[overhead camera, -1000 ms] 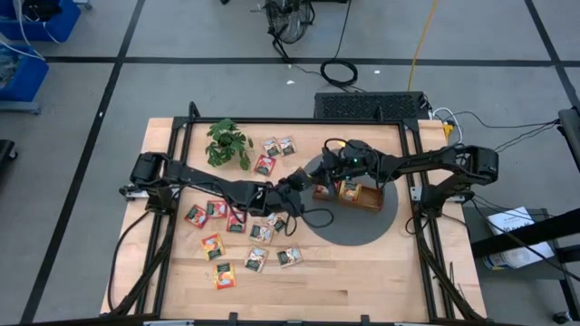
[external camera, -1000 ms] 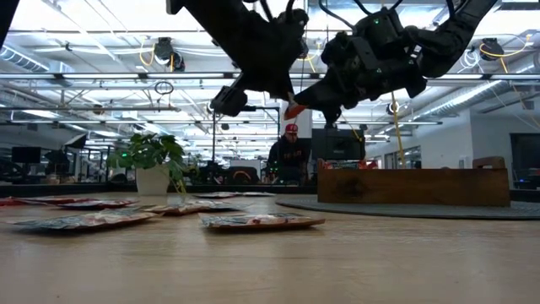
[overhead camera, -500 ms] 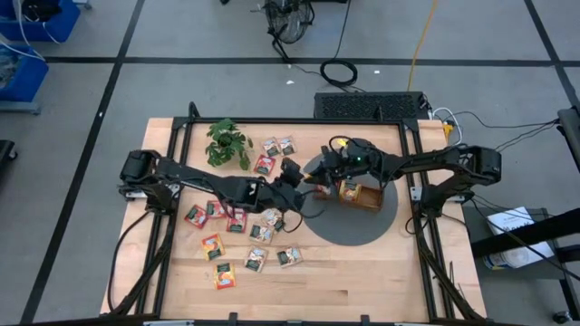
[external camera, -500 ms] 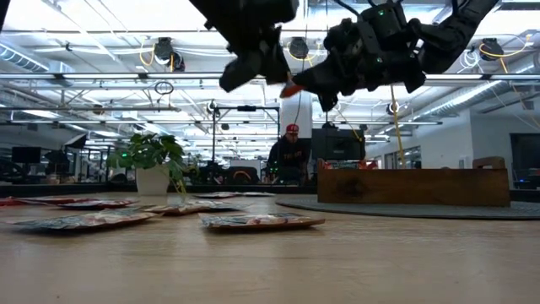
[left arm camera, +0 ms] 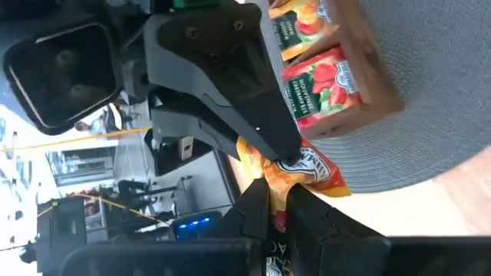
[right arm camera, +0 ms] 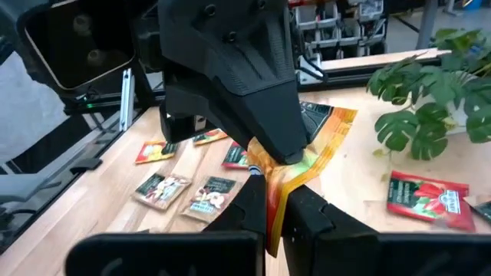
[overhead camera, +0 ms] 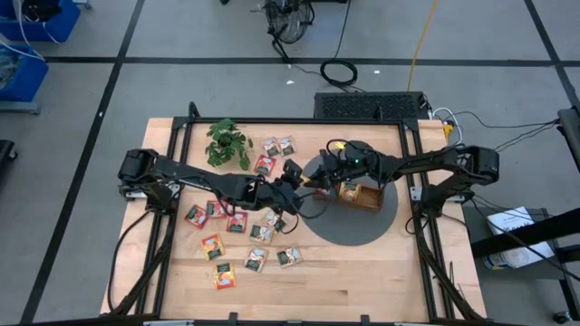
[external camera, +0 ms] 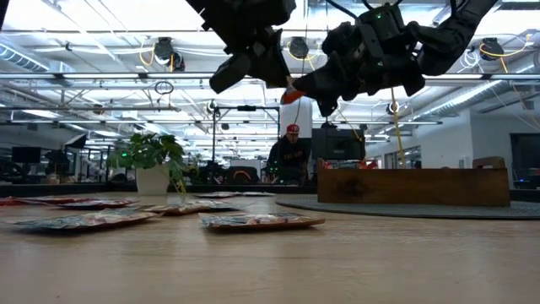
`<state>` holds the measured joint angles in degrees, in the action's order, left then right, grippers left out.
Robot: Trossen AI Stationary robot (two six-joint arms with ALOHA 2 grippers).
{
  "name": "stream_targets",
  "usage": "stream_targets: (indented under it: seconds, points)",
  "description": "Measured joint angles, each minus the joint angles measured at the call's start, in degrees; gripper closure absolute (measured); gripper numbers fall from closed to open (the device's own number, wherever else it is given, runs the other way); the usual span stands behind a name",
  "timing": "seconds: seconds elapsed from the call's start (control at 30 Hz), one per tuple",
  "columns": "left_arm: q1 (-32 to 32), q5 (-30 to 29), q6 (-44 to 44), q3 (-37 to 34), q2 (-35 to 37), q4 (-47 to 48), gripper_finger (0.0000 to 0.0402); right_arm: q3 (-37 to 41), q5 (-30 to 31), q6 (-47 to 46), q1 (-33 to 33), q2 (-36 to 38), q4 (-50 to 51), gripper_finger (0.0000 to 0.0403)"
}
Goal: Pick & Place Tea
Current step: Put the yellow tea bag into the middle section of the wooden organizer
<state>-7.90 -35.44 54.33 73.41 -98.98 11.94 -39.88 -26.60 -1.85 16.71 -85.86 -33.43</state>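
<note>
**Both my grippers pinch one tea sachet in mid-air**

My left gripper (overhead camera: 297,184) and my right gripper (overhead camera: 313,179) meet above the table (overhead camera: 362,272), near the edge of the round grey mat (overhead camera: 349,226). Both sets of fingers are nearly closed, clamped on opposite edges of one orange-yellow sachet (left arm camera: 295,170), which hangs between them well off the surface. My right fingers (right arm camera: 303,211) grip its crumpled end. Beside us on the mat, the wooden tray (overhead camera: 361,196) holds red and orange sachets (left arm camera: 318,88). More sachets (overhead camera: 236,244) lie scattered flat on the table, near the leafy plant (overhead camera: 227,142).
</note>
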Motion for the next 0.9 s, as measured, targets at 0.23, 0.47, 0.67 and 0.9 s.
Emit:
stream_targets:
  seconds: [0.23,0.47,0.67,0.9]
  points:
    - [-0.05,-2.35,-4.05,0.02,-0.35,-2.27,0.0309,0.0,-0.26,0.12,0.08,0.11,-0.27,0.0395]
    - [-0.04,-3.85,-5.93,0.11,-0.35,-3.2,0.0191,0.0,-0.27,0.17,0.06,0.07,-0.32,0.0395]
    - [-0.13,-7.07,-8.8,0.11,-0.35,-3.61,0.0111,0.0,2.45,0.51,0.1,0.09,0.86,0.0396]
    - [-2.22,-8.24,-10.8,0.42,-0.11,-3.04,0.0062,0.15,6.11,0.61,1.54,-0.2,2.92,0.0396]
